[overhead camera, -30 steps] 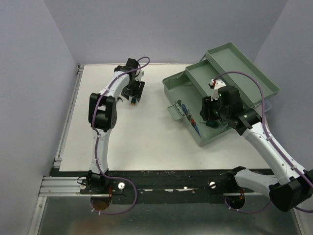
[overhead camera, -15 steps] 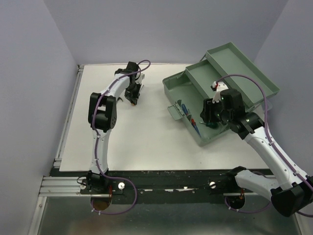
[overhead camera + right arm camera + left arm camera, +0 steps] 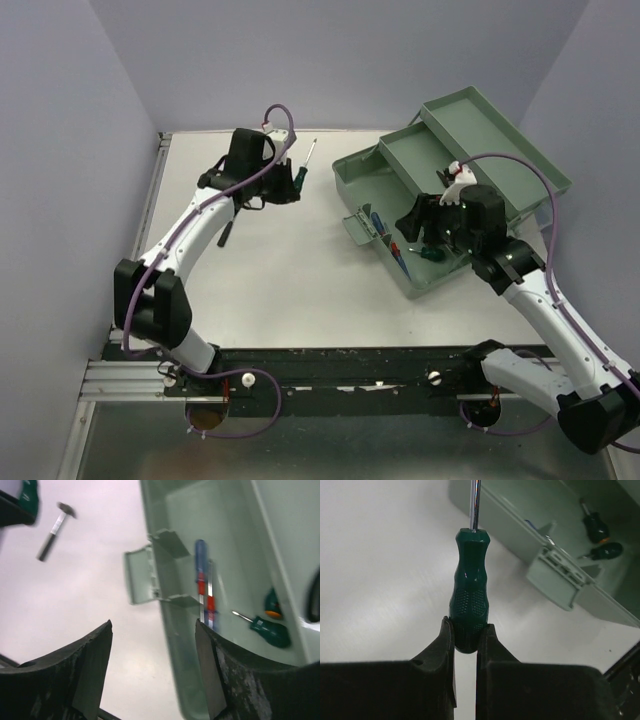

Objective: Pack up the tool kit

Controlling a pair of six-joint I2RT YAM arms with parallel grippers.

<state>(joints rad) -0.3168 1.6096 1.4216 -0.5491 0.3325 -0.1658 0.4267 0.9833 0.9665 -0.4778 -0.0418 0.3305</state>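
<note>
Over the counter's [image 3: 300, 285] far edge, green screwdriver [image 3: 470, 580] pinched in left hand [image 3: 466, 639]
Right hand [image 3: 152, 630] hung spread over the toolbox [image 3: 352, 186] at the far right corner; a few screwdrivers [image 3: 201, 580] were inside, hammer [image 3: 56, 526] wasn't packed yet.

Toolbox [image 3: 490, 130]: no text, brand or number legible.
Green-handled screwdriver [image 3: 470, 590]: no marking legible on handle or shaft.
Tabletop [image 3: 280, 280]: no label or sign legible.

White tabletop [image 3: 290, 290], matte. I log lavender walls on three sides of it: back wall [image 3: 340, 60], left wall [image 3: 60, 200], right wall [image 3: 600, 90]. Aluminium rail [image 3: 137, 240] runs along its left edge, black bar [image 3: 340, 365] along its near edge, and grey metal sheet [image 3: 380, 450] lies beyond that bar, nearest the camera.
</note>
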